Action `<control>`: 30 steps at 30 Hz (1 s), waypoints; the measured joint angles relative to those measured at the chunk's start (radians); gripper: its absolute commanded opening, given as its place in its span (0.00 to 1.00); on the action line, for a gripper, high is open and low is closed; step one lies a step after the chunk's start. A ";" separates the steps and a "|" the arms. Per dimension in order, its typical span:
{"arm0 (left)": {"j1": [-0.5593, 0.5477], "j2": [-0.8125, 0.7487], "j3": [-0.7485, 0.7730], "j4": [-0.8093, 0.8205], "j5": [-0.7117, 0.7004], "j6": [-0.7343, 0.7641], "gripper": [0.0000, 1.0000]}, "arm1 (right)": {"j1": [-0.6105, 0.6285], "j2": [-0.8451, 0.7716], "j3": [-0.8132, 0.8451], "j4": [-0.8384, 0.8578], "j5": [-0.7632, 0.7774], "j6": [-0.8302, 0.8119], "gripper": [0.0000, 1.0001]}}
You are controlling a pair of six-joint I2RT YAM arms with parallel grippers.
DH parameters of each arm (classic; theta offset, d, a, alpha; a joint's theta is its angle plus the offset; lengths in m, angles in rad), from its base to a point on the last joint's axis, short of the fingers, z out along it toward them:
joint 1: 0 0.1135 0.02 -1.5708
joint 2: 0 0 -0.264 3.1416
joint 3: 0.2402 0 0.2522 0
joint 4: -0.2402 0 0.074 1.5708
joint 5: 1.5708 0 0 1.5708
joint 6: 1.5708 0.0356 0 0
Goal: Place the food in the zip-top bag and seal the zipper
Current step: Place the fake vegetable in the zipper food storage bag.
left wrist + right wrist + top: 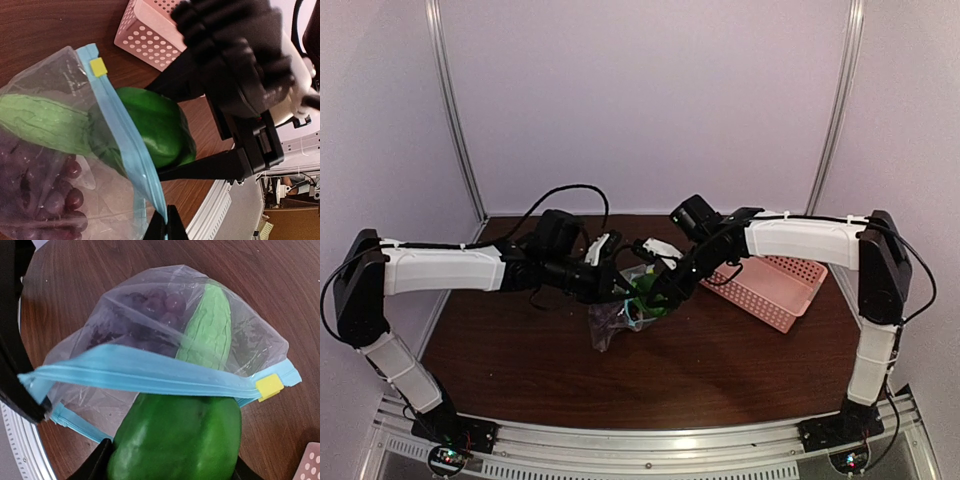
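My right gripper (167, 466) clamps the green pepper (175, 432), its tip at the mouth of the zip-top bag (125, 325) straight ahead. My left gripper (165, 227) pinches the zipper (140, 372).

Green pepper (175, 440) across the zip-top bag (100, 335) mouth; pink basket (785, 295) close beside.

white arms (440, 270), black joints (360, 290), black cables (570, 190)

I work in a lab test booth: plain pale wall panels (640, 100), thin silver metal poles (457, 110), a slotted aluminium mounting rail (650, 440).
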 measured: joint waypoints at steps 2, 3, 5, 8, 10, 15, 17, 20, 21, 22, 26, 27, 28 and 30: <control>0.000 0.002 -0.002 0.007 0.008 -0.003 0.00 | 0.001 0.024 0.032 -0.007 -0.026 0.029 0.41; 0.000 0.005 -0.002 0.015 0.013 -0.005 0.00 | 0.003 0.037 0.055 -0.016 -0.038 0.039 0.41; 0.000 0.015 -0.002 0.030 0.019 -0.007 0.00 | 0.008 0.080 0.122 -0.037 -0.068 0.056 0.42; 0.005 0.024 -0.002 0.033 0.032 -0.019 0.00 | 0.011 0.121 0.174 -0.069 -0.092 0.076 0.44; 0.004 0.028 -0.002 0.024 0.041 -0.021 0.00 | 0.013 0.138 0.187 -0.095 -0.107 0.089 0.46; 0.003 0.029 -0.002 -0.023 0.074 -0.025 0.00 | 0.011 0.180 0.196 -0.135 -0.233 0.098 0.56; 0.004 0.028 -0.002 -0.040 0.092 -0.023 0.00 | 0.006 0.195 0.195 -0.138 -0.294 0.099 0.61; 0.004 0.024 -0.011 -0.047 0.145 -0.006 0.00 | 0.005 0.183 0.154 -0.106 -0.337 0.105 0.76; 0.003 0.022 -0.012 -0.047 0.159 0.003 0.00 | 0.006 0.173 0.141 -0.097 -0.340 0.109 0.79; 0.002 0.019 -0.013 -0.046 0.171 0.008 0.00 | 0.006 0.160 0.130 -0.093 -0.336 0.111 0.80; -0.003 -0.030 -0.013 -0.034 0.217 0.047 0.00 | 0.012 0.079 0.097 -0.079 -0.304 0.117 0.99; -0.006 -0.044 -0.013 -0.028 0.225 0.053 0.00 | 0.014 0.050 0.091 -0.076 -0.290 0.116 1.00; -0.010 -0.063 -0.012 -0.018 0.243 0.063 0.00 | 0.015 0.019 0.085 -0.072 -0.281 0.114 0.99; -0.019 -0.097 -0.010 0.019 0.258 0.085 0.00 | 0.018 -0.032 0.083 -0.069 -0.271 0.111 1.00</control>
